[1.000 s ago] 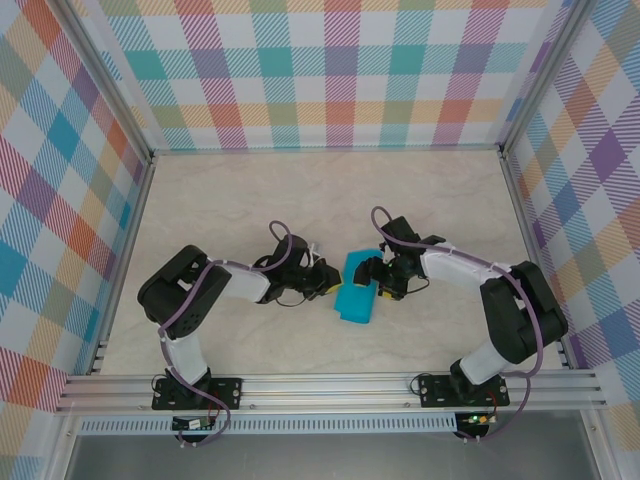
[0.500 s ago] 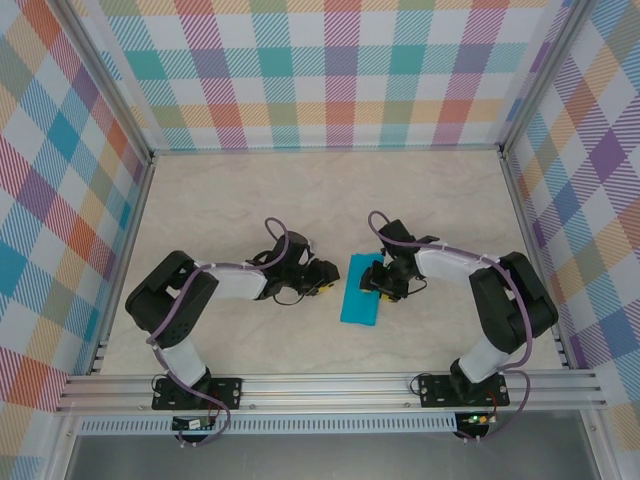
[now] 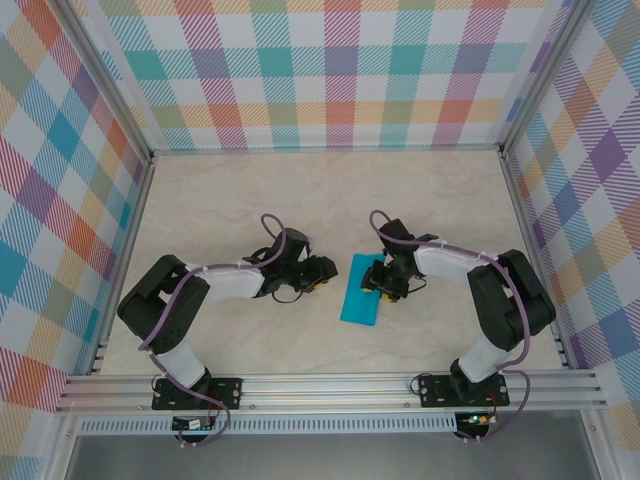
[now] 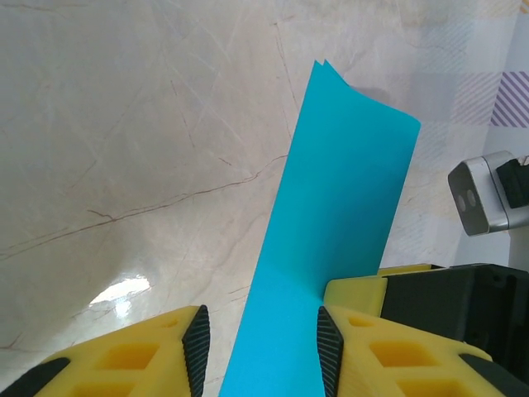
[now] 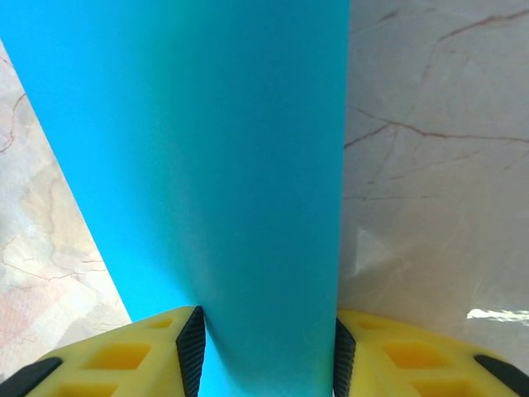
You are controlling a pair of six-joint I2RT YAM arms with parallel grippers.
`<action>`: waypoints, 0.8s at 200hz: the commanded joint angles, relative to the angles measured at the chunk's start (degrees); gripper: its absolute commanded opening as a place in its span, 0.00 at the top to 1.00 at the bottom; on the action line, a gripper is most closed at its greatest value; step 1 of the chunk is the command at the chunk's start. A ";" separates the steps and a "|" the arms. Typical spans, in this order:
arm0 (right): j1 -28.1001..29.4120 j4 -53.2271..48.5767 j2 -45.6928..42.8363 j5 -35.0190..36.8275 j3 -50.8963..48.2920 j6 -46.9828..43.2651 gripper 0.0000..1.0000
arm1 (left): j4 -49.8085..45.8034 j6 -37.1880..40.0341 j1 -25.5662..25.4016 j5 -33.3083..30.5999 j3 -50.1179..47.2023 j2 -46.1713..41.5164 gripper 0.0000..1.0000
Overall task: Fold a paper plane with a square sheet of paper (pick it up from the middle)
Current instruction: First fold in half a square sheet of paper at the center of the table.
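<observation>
- Teal sheet of paper lies flat on the marble-look tabletop, about centre, btwn the two arms. It reads as a narrow rectangle, and the left wrist view shows two layers at its far corner. So we judge it's folded in half, not yet a dart.
- Left gripper sits low, just beside the sheet's left long edge. Jaws are parted: in its wrist view bare table shows btwn one pad and the paper, so nothing's pinched.
- Right gripper is over the sheet's right long edge. Jaws stand partway apart & the paper fills the whole gap btwn the pads. We can't tell whether they clamp it or just straddle it.
- Why so, we'd guess: w/ one gripper per side, low to the table, one can pin the sheet while the other lifts an edge for the next crease.
- Risk: thin paper may slide or buckle if only one side bears down.
</observation>
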 commanded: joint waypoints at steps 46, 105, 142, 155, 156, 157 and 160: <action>-2.38 -0.65 2.44 4.43 -3.20 1.99 0.61 | 2.54 1.02 -1.92 3.13 4.52 4.04 0.64; -3.07 -0.72 3.18 4.06 -3.26 2.11 0.58 | 3.35 1.41 -3.54 5.71 8.27 8.06 0.70; -3.14 -0.94 4.13 5.48 -3.99 2.51 0.58 | 2.20 2.11 -4.20 5.85 9.59 9.50 0.74; -3.14 -0.88 4.56 5.56 -4.29 2.73 0.57 | 1.69 2.21 -4.56 6.15 10.16 10.26 0.75; -3.14 -0.84 4.62 5.56 -4.28 2.73 0.57 | 1.66 2.23 -4.54 6.16 10.19 10.31 0.75; -3.14 -0.82 4.70 5.57 -4.32 2.73 0.57 | 1.64 2.24 -4.53 6.21 10.25 10.38 0.75; -3.14 -0.77 4.83 5.57 -4.36 2.63 0.57 | 1.51 2.32 -4.67 6.25 10.44 10.50 0.75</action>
